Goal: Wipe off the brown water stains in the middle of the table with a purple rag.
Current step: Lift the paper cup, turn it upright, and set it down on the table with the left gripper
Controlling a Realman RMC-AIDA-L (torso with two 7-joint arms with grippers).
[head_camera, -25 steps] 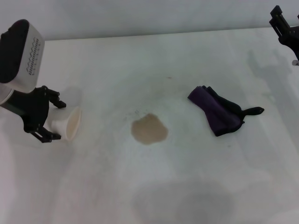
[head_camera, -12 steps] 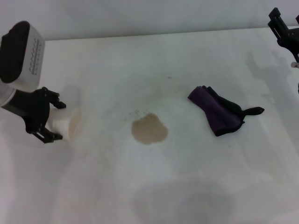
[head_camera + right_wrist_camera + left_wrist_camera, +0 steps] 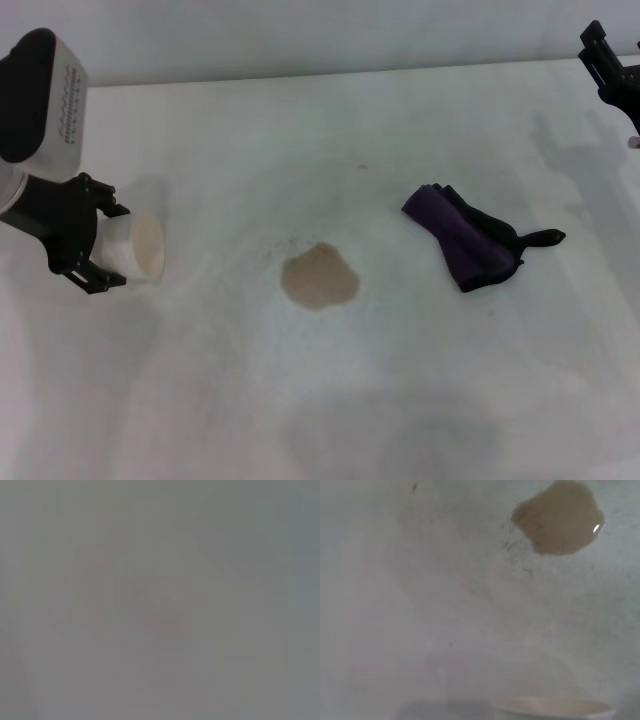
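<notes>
The brown water stains (image 3: 320, 277) form one roundish tan patch in the middle of the white table (image 3: 300, 130). They also show in the left wrist view (image 3: 560, 522). The purple rag (image 3: 462, 240) lies bunched to the stain's right, its black tail pointing right. My left gripper (image 3: 97, 246) is at the left, open around a white paper cup (image 3: 137, 250) lying on its side with its mouth facing the stain. The cup's rim shows in the left wrist view (image 3: 552, 708). My right gripper (image 3: 612, 68) hangs at the far right back edge, well away from the rag.
A large faint grey shadow (image 3: 390, 435) lies on the table's front part. The table's back edge meets a grey wall. The right wrist view shows only plain grey.
My left gripper has drawn back slightly to the left with the cup, whose mouth still faces right. The rag and the stain have not moved.
</notes>
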